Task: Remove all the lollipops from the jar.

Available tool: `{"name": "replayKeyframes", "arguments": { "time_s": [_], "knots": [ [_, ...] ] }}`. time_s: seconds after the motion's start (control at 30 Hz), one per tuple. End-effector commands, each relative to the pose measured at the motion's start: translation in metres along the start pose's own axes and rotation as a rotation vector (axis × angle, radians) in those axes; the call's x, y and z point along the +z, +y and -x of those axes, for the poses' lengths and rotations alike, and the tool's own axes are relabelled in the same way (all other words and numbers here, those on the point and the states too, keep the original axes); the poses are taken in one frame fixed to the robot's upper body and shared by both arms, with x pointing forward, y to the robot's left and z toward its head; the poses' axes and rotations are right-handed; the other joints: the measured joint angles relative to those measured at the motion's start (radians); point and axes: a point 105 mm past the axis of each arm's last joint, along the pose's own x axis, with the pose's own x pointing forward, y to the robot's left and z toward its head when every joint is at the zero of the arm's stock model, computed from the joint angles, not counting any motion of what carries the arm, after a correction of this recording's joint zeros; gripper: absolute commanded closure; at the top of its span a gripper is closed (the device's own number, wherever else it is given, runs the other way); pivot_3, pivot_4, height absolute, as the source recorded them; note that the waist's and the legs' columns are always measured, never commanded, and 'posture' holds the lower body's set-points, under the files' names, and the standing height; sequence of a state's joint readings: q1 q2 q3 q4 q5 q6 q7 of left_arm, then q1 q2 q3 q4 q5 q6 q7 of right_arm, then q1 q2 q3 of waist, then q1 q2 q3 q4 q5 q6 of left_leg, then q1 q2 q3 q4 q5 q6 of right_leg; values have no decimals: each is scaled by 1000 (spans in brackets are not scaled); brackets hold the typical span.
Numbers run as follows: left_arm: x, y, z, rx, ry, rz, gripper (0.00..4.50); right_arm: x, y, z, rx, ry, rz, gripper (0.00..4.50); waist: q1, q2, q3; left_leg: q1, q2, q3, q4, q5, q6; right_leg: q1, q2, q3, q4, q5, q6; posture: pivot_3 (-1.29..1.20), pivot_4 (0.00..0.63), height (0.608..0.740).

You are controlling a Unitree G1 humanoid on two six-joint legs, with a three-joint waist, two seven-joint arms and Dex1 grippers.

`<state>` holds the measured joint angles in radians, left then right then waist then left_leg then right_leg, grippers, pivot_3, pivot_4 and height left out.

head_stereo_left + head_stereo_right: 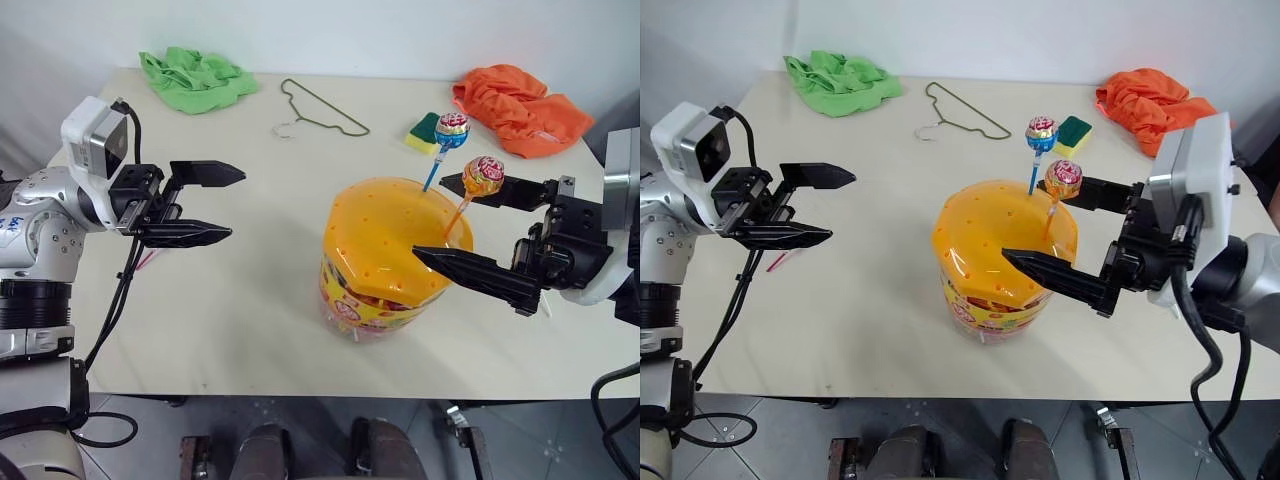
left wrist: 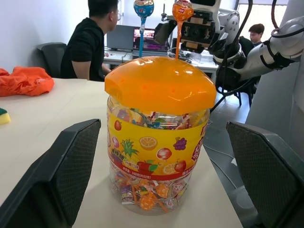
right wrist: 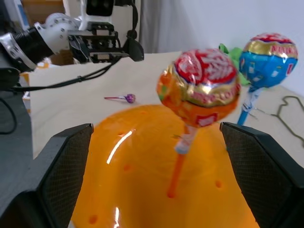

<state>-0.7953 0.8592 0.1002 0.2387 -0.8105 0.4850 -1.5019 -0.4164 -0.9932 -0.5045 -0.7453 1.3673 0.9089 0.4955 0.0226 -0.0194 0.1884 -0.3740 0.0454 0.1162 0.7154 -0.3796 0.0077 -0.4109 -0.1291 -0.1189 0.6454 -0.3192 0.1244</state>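
Head pair looking down, wrist cameras level, all sharing jar (image 1: 390,262)

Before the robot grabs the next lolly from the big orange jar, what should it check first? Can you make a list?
1. Right gripper open: ok.
2. Orange-stick lollipop between its fingers: ok, not pinched yet.
3. Blue-stick lollipop out of the way: cannot tell, it stands close behind.
4. Jar upright on the table: ok.
5. Left gripper steadying the jar: not ok, it is open and apart from it.
6. All lollipops out: not ok, two stand in the lid.
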Motion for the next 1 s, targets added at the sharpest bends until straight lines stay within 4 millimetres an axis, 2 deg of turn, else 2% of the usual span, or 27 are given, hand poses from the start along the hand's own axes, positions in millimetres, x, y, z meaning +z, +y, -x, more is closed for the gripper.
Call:
{"name": "replayKeyframes", "arguments": {
  "time_s": [0.03, 0.33, 0.37, 0.4, 0.57, 0.7, 0.77, 0.83, 0.87, 0.9, 0.93, 1.0],
  "knots": [
    [8, -12, 2, -64, 14, -40, 0, 10, 3, -1, -1, -52, 50, 901, 0, 0, 0, 0, 0, 0, 0, 0, 0, 0, 0, 0, 0, 0, 0, 0, 150, 740],
    [8, -13, 5, -58, 15, -38, 0, 22, -11, 1, -19, -59, 124, 4089, 1, 0, 0, 0, 0, 0, 0, 0, 0, 0, 0, 0, 0, 0, 0, 0, 150, 740],
    [8, -13, 6, -58, 15, -38, 0, 24, -13, 3, -27, -64, 133, 4331, 1, 0, 0, 0, 0, 0, 0, 0, 0, 0, 0, 0, 0, 0, 0, 0, 150, 740],
    [8, -13, 6, -56, 14, -38, 0, 26, -15, 5, -37, -71, 138, 4472, 1, 0, 0, 0, 0, 0, 0, 0, 0, 0, 0, 0, 0, 0, 0, 0, 150, 740],
    [6, -14, 6, -51, 11, -37, 0, 51, -39, 22, -169, -145, 206, 4472, 1, 0, 0, 0, 0, 0, 0, 0, 0, 0, 0, 0, 0, 0, 0, 0, 150, 740],
    [6, -14, 6, -48, 7, -39, 0, 79, -74, 52, -373, -212, 262, 4472, 1, 0, 0, 0, 0, 1, 0, 0, 0, 0, 0, 0, 0, 0, 0, 0, 150, 740],
    [6, -14, 5, -47, 6, -39, 0, 82, -86, 63, -440, -213, 264, 4472, 1, 0, 0, 0, 0, 1, 0, 0, 0, 0, 0, 0, 0, 0, 0, 0, 150, 740],
    [6, -14, 5, -46, 3, -41, 0, 84, -108, 84, -569, -226, 260, 4472, -2, 0, 0, 0, 0, 1, 0, 0, 0, 0, 0, 1, 0, 0, 0, 0, 150, 740],
    [6, -14, 5, -47, 2, -41, 0, 78, -120, 93, -621, -209, 225, 4472, -2, 0, 0, 0, 0, 1, 0, 0, 0, 0, 0, 1, 0, 0, 0, 0, 150, 740],
    [6, -14, 5, -46, 2, -42, 0, 64, -135, 100, -673, -145, 162, 4472, -1, 0, 0, 0, 0, 2, 0, 0, 0, 0, 0, 1, 0, 0, 0, 0, 150, 740],
    [6, -14, 5, -46, 2, -44, 0, 41, -152, 107, -735, -51, 93, 4472, 0, 0, 0, 0, 0, 2, 0, 0, 0, 0, 0, 1, 0, 0, 0, 0, 150, 740],
    [7, -14, 6, -42, 3, -49, 0, -24, -182, 122, -864, 194, -64, 4472, -2, 0, 0, 0, 0, 2, 0, 0, 0, 0, 0, 1, 0, 0, 0, 0, 150, 740]
  ]
}}
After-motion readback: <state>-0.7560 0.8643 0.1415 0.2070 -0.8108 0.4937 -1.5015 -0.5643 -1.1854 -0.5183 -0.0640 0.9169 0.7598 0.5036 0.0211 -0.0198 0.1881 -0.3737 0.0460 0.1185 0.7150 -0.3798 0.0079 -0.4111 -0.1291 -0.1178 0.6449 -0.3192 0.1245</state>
